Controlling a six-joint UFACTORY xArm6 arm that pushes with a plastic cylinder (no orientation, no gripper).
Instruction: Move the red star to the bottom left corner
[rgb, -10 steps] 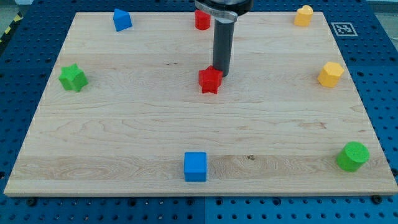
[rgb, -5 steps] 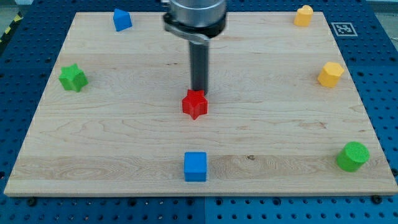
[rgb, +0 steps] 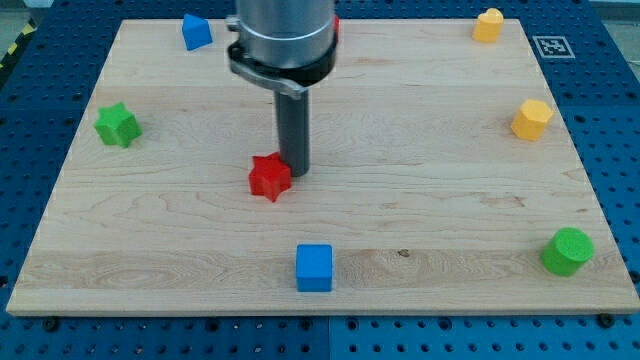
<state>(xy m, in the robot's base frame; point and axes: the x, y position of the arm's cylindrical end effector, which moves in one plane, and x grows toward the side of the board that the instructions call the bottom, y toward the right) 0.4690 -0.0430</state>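
The red star (rgb: 269, 177) lies on the wooden board (rgb: 420, 190), left of centre and a little below the middle. My tip (rgb: 294, 173) is at the star's upper right side, touching it. The rod rises from there to the arm's grey housing at the view's top. The board's bottom left corner (rgb: 30, 300) lies far down and to the left of the star.
A blue cube (rgb: 314, 267) sits below and right of the star. A green star (rgb: 117, 124) is at the left edge, a blue block (rgb: 196, 32) at top left. Two yellow blocks (rgb: 488, 24) (rgb: 531, 119) and a green cylinder (rgb: 567, 250) are on the right.
My tip has moved down and to the left across the board, and the red star has slid down-left with it. A red block at the top is now hidden behind the arm.
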